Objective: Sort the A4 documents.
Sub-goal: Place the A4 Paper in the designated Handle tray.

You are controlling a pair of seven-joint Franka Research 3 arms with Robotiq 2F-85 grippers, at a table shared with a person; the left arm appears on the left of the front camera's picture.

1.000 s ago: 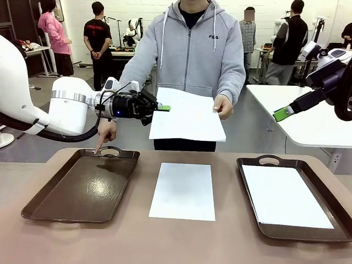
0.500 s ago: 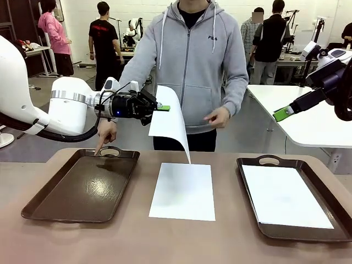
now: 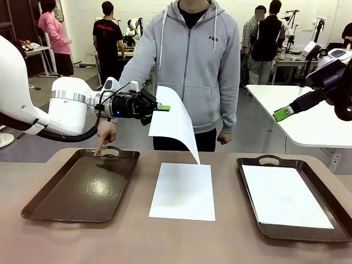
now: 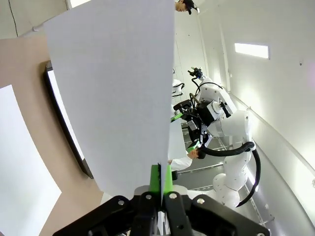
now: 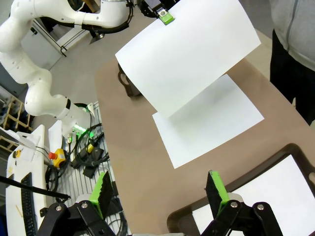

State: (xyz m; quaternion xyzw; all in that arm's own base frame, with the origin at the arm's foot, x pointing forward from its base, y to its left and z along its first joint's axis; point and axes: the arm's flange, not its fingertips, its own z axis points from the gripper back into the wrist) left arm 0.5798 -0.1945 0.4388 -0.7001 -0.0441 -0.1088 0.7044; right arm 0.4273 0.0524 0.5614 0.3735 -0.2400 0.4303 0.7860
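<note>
Tan table (image 3: 181,242), left brown tray (image 3: 82,190) — bare, right brown tray (image 3: 322,192)

White paper, dark brown trays, green-tipped black grippers.

All 3 papers are plain white and unprinted: the held A4 sheet (image 3: 175,124), the middle A4 sheet (image 3: 184,191) and the tray A4 sheet (image 3: 286,197). The left tray (image 3: 82,190) is glossy dark brown, and the right tray (image 3: 247,190) matches it. The counter (image 3: 126,242) is matte tan-brown. The left gripper (image 3: 163,108) is black with bright green pads. The right gripper (image 5: 158,189) has the same black body, with green fingers (image 5: 104,192). The left arm (image 3: 69,110) is white with a silver band. The person's hoodie (image 3: 192,60) is light grey with white drawcords and small dark chest lettering.
</note>
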